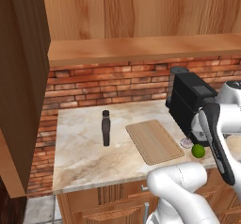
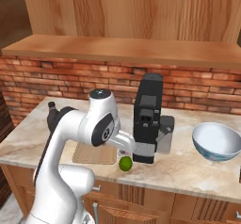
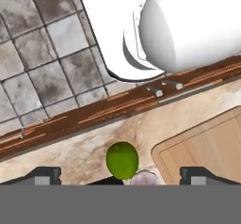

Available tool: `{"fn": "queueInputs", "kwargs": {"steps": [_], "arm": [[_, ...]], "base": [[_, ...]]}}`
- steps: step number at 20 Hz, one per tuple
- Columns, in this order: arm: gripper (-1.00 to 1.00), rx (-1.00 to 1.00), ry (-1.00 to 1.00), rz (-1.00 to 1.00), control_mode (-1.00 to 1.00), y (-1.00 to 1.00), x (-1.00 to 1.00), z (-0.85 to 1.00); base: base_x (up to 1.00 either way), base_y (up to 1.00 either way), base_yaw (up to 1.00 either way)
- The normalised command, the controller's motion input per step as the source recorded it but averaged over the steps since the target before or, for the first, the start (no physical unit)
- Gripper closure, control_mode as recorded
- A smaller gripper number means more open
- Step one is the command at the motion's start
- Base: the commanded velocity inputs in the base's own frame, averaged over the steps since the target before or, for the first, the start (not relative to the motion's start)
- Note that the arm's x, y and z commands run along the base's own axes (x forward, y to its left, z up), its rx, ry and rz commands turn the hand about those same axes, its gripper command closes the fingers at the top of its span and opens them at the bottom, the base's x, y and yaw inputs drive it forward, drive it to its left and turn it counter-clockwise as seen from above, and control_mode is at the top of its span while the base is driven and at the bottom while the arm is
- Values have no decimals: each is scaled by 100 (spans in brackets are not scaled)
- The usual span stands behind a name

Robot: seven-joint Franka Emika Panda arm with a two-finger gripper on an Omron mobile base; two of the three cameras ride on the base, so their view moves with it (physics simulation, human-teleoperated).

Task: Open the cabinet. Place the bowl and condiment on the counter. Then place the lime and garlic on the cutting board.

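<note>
My gripper [image 3: 122, 177] is open and points down at the counter's [image 1: 89, 157] front edge, fingers spread wide. The lime [image 3: 122, 159] sits on the counter between them, untouched, and the garlic [image 3: 145, 178] lies right beside it. In the base views the lime [image 1: 198, 150] [image 2: 125, 163] rests just right of the cutting board [image 1: 154, 141], which is bare. The condiment [image 1: 106, 128] stands upright left of the board. Farther right, the bowl [image 2: 216, 141] sits upright on the counter. The cabinet [image 1: 141, 25] is open, its door [image 1: 19, 86] swung out at the left.
A black coffee machine [image 1: 188, 103] stands close behind the lime and garlic, at the brick wall. My own arm [image 2: 89, 124] leans over the board's right end. Below the counter edge run wooden drawer fronts [image 3: 94, 117] and a tiled floor [image 3: 42, 53].
</note>
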Motion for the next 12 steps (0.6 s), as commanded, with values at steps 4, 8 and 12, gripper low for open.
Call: {"fn": "queueInputs", "kwargs": {"steps": [4,8,12], "arm": [[-100,-1,0,7,-100,0,25,-28],[-100,0,0,4,-100,0,17,-25],[-100,0,0,3,-100,0,9,-24]], "base": [[0,0,0],[0,0,0],[0,0,0]]}}
